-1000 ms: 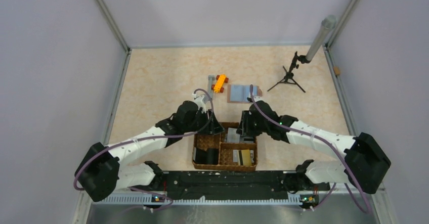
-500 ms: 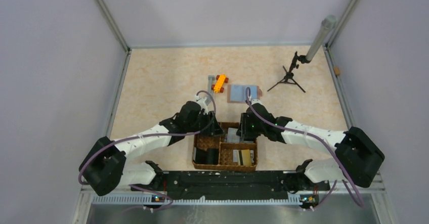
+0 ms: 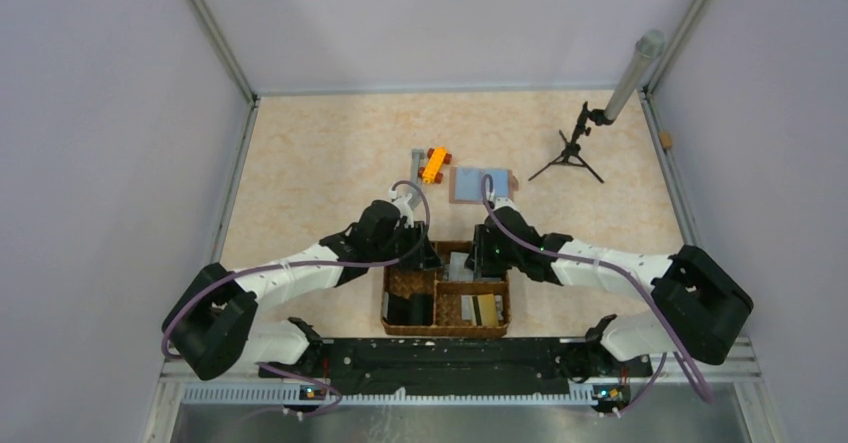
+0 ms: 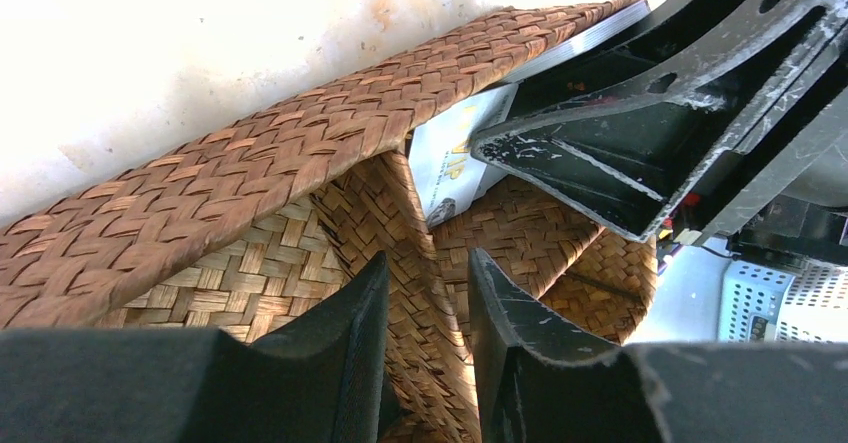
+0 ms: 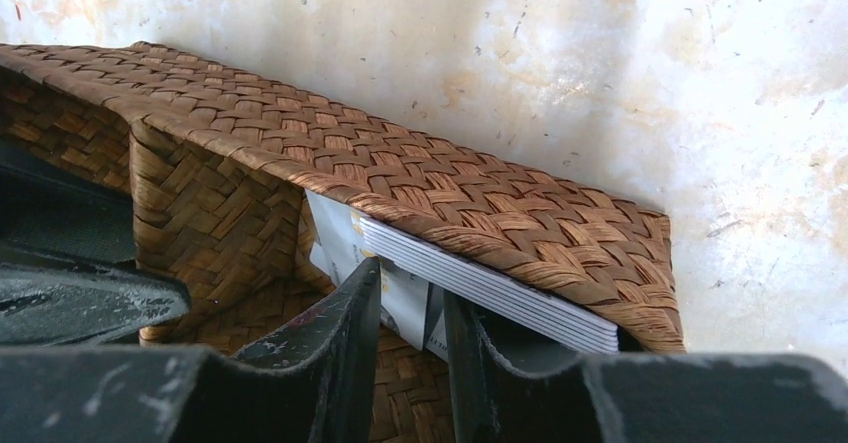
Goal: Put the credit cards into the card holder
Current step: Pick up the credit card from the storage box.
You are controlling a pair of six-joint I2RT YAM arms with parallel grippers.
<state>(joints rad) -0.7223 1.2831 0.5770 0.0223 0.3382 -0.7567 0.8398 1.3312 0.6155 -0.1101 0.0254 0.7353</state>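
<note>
The card holder (image 3: 480,184) lies open on the table behind the woven basket (image 3: 396,283), light blue inside up. A stack of white and grey credit cards (image 5: 500,288) leans on the far wall of the basket's back right compartment; it also shows in the top view (image 3: 462,266). A gold card (image 3: 487,310) lies in the front right compartment. My right gripper (image 5: 410,288) is narrowly open, its tips around the edge of a loose white card (image 5: 405,301). My left gripper (image 4: 425,263) is partly open around the basket's woven divider (image 4: 400,203).
Black blocky objects (image 3: 408,309) fill the basket's front left compartment. An orange toy (image 3: 434,164) and a grey bar (image 3: 416,158) lie behind the basket. A small black tripod (image 3: 568,153) with a grey tube (image 3: 634,73) stands at the back right. Frame walls bound the table.
Both arms have shifted slightly: the right arm's elbow has swung left and its gripper is still in the back right compartment. The left gripper stays at the divider.
</note>
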